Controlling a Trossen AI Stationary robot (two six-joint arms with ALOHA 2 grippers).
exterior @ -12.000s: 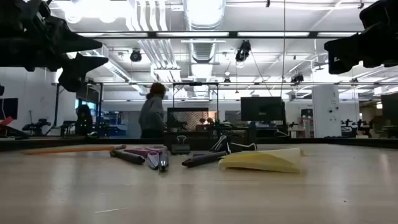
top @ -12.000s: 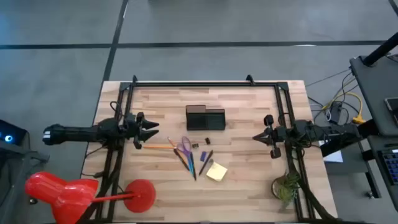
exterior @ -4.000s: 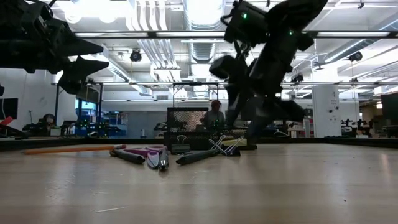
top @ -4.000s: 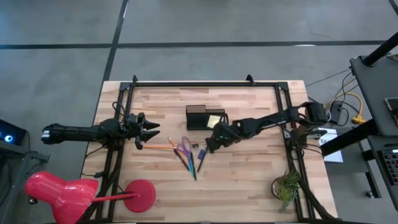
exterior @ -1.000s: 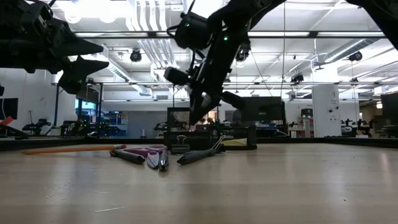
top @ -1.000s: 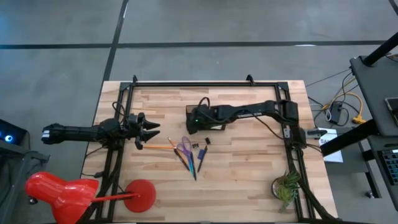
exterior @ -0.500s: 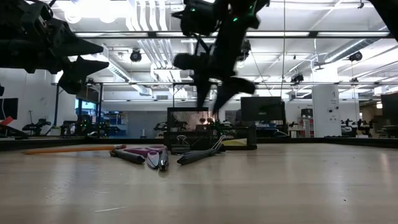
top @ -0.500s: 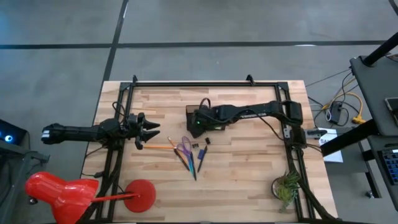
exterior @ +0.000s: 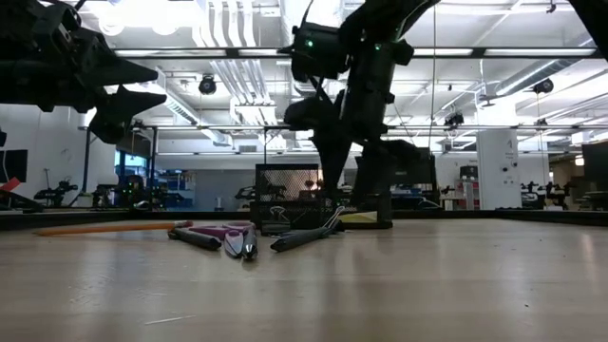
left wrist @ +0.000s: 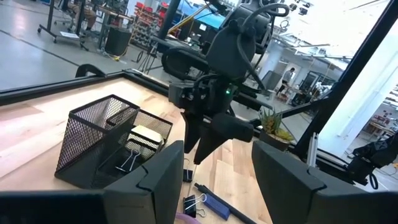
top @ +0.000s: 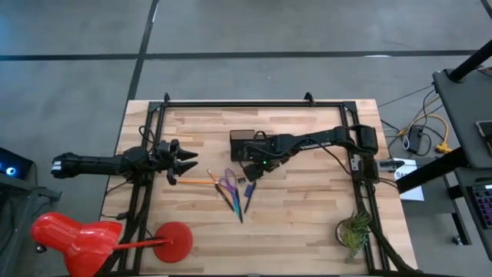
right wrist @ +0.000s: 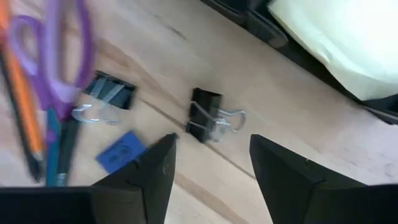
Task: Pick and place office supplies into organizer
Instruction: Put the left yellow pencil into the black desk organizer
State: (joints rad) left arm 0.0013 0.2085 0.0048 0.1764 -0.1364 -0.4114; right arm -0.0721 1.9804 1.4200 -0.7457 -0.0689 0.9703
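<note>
While the high view hides it under the arm, the right wrist view shows the right tool spread wide and empty over a binder clip on the tabletop, beside the organizer holding the yellow pad; the left tool waits open, empty.

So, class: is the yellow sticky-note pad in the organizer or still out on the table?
In. The yellow sticky-note pad lies inside the organizer's lower mesh compartment.
</note>
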